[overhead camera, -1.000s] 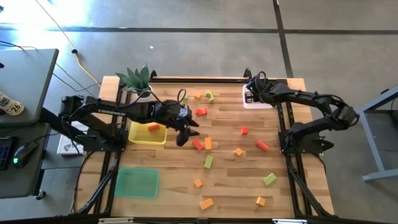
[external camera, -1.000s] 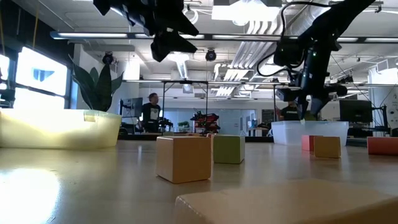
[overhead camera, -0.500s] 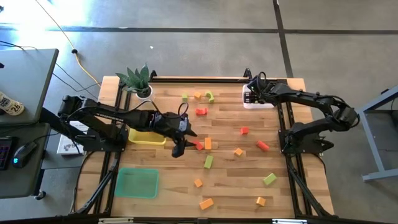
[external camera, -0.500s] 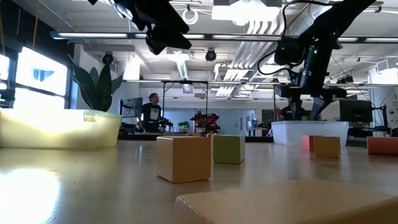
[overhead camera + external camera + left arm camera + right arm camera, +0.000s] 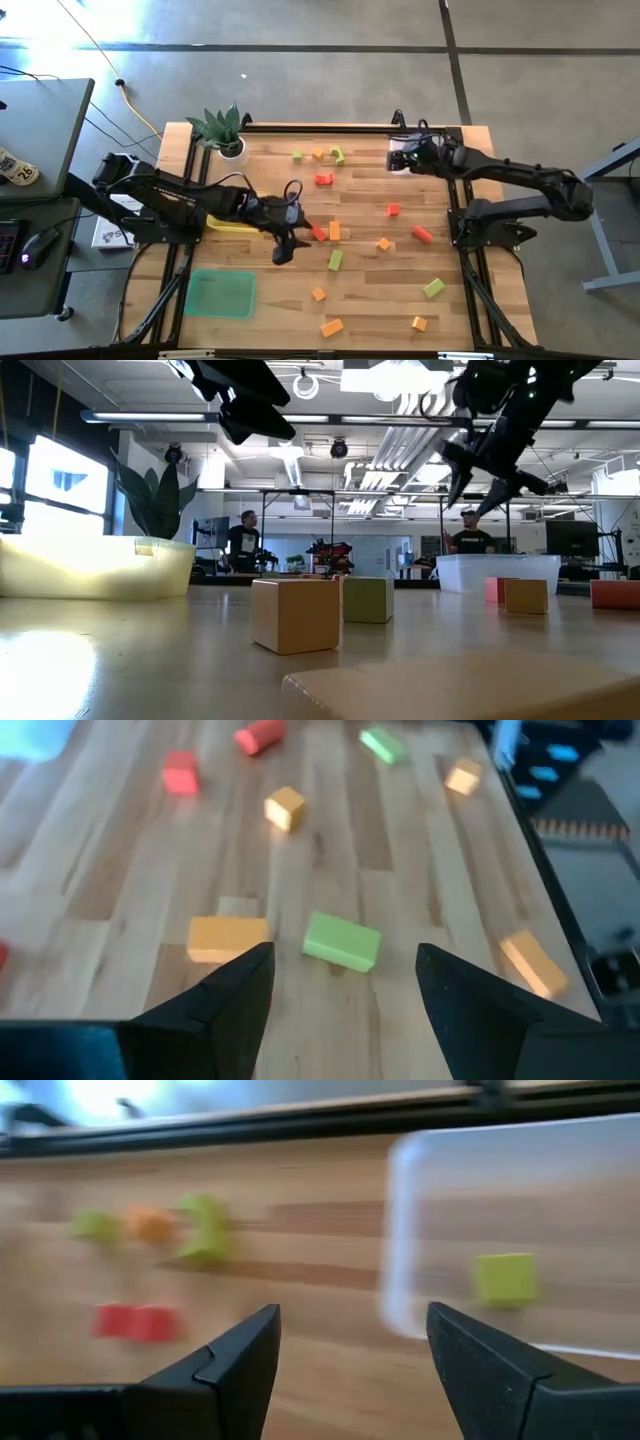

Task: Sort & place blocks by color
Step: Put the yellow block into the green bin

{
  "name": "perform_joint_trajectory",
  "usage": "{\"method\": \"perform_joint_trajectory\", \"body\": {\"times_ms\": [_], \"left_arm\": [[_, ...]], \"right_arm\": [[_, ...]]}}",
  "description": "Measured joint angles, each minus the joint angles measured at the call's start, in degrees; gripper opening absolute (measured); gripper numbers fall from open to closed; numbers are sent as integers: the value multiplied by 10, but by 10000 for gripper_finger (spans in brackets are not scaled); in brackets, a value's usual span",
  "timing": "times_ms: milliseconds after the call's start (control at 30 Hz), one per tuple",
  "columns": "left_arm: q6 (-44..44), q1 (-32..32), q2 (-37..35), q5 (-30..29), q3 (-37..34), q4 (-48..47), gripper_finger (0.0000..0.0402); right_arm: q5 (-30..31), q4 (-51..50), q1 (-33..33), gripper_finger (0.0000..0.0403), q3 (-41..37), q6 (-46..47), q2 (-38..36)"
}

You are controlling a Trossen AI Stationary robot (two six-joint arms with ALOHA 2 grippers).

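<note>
Both arms have shifted — left gripper (image 5: 281, 251), jaws wide, nears scattered blocks (image 5: 333, 260); right gripper (image 5: 399, 157), wide and empty, leaves one green block (image 5: 505, 1278) in the clear tray (image 5: 620, 1230). Most remain unsorted.

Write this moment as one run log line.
left end effector: open, above green block | right end effector: open, empty, beside clear tray | tray: one green block

Blocks (image 5: 334, 260) lay scattered over mid desk (image 5: 370, 300) w/ bare lanes between; plant (image 5: 222, 128) & yellow tray (image 5: 225, 226) blocked left side.
</note>
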Motion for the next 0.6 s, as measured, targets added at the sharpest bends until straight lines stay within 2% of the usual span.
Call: {"method": "perform_joint_trajectory", "body": {"times_ms": [233,400,600], "left_arm": [[159,-47,0,1,0,0,234],[179,-65,2,31,0,17,234],[209,-75,51,66,1,79,234]], "right_arm": [[11,122,99,238,0,6,-9],[14,219,161,238,0,6,-9],[36,302,224,238,0,-1,-9]]}}
